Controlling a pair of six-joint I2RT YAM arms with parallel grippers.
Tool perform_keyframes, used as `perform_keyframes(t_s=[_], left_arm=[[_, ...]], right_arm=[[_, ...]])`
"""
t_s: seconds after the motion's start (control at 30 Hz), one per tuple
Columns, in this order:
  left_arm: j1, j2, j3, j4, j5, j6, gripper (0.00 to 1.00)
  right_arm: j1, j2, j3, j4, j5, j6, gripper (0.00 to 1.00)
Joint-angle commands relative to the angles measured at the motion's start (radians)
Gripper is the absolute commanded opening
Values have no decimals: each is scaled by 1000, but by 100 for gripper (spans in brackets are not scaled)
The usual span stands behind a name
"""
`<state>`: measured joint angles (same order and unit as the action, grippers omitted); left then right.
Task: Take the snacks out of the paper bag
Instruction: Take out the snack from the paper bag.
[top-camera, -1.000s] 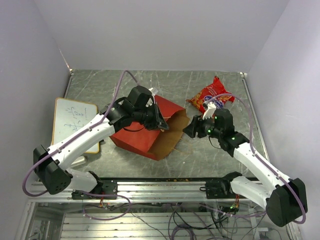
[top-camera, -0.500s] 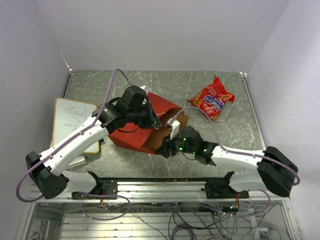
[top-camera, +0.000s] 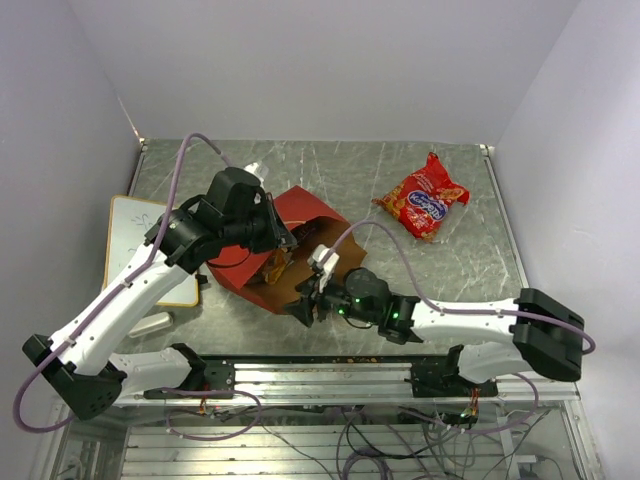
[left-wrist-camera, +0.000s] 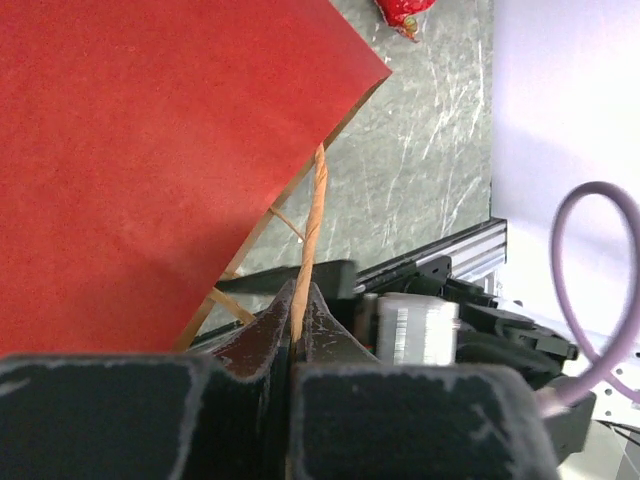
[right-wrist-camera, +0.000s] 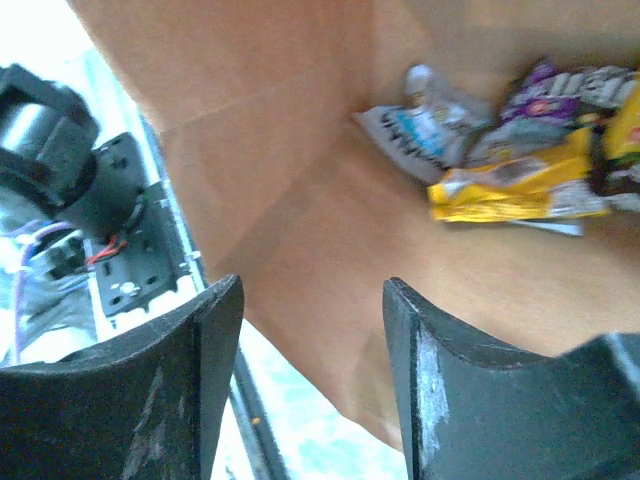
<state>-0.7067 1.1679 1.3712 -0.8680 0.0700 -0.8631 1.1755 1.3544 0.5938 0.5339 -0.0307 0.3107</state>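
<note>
Our left gripper (left-wrist-camera: 300, 310) is clamped on the paper bag's (left-wrist-camera: 150, 150) twisted handle (left-wrist-camera: 315, 220). Our right gripper (right-wrist-camera: 310, 300), jaws apart, sits at its mouth by the tabletop's near edge. The yellow candy packet (right-wrist-camera: 520, 190) lies deeper ahead, long axis crosswise.

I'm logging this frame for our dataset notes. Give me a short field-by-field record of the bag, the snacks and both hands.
paper bag: red outside, brown inside, mouth open
left hand: shut on the bag's handle
right hand: open, at the bag's mouth, pointing in
chip bag: out, lying on the table
candy packets: inside the bag, at its far end
</note>
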Motion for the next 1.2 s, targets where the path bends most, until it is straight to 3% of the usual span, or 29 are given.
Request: perform_keyframes(t_s=[0.0,0.17,0.33,0.4,0.6,1.17], left_arm=[[5,-20,-23,-32,-18,22,7],[7,-11,5,-25,-9,37,7],[9,13,42,-30,-13,62,7],[9,19,55,-33,-14,71,7],[9,7,29,-13,6,65,7],[16,51,111,-72,7,143,7]], right_arm=[[-21,-106,-60,1,141,-231,59],[-41,-146,-116,11,87,-677,65],[-187,-44,-25,-91,-220,-957,64],[-211,13,7,-111,-272,-1066,63],[-232,194,172,-218,-396,-1251,62],[-279,516,358,-155,-444,-1405,61]])
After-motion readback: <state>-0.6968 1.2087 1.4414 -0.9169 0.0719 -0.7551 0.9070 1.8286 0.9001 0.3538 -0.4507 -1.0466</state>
